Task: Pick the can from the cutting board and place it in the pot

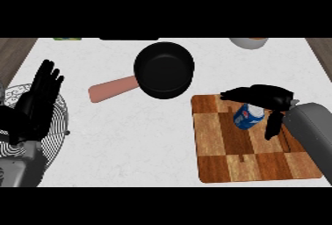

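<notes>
White and faintly marbled, the table [156, 145] fills most of what we see, with wood flooring showing at both sides. We find one can [250, 116], blue with a white top, tilted on the upper middle part of the single cutting board [259, 149], a checkered wooden slab lying near our right edge. Our right hand [266, 99] arches over the can from above and the right, fingers stretched nearly straight above it and one digit hanging down its right side; we judge this a closing grasp, though we cannot tell whether the can has left the wood. We take the approach from above to suit a lift straight up and a carry leftward. One pot [164, 69], black and round with a pinkish handle pointing lower left, sits up and left of the board, close beside its corner, mouth open to receive the can. Our left hand [39, 101] rests at the left edge, fingers straight and upward, holding nothing, above a wire rack [58, 114]. One pale bowl [250, 42] peeks in at the top right edge
</notes>
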